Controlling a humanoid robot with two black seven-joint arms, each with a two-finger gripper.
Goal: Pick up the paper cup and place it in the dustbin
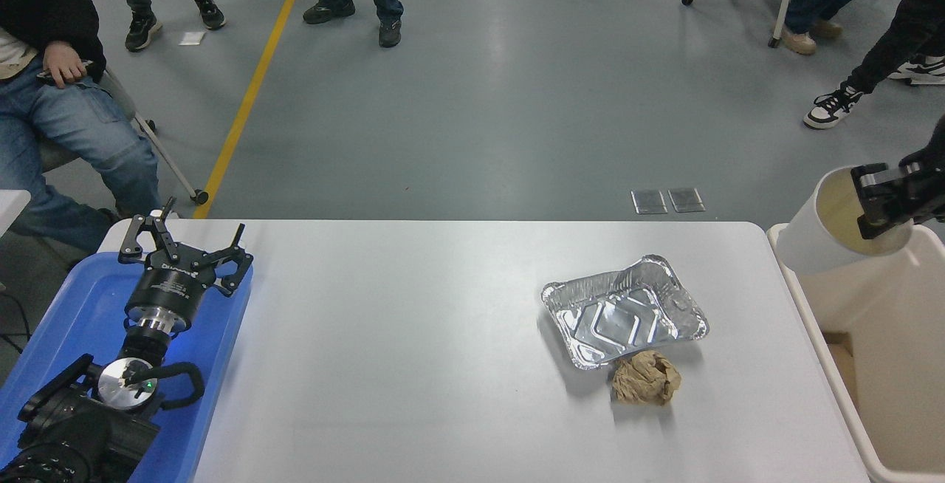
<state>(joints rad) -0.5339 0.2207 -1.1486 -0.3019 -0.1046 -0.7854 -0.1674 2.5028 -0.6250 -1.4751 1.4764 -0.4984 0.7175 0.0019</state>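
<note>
The right gripper, jaws closed on the paper cup's rim, holds it tilted above the dustbin's far corner, beside the table.

Dustbin cut off at right

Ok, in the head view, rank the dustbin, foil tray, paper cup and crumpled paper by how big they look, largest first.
1. Dustbin, though partly cut off by the picture's edge.
2. Foil tray.
3. Paper cup, held up by the right gripper, so being nearer the camera may enlarge it.
4. Crumpled paper, clearly smaller than the cup.
</note>
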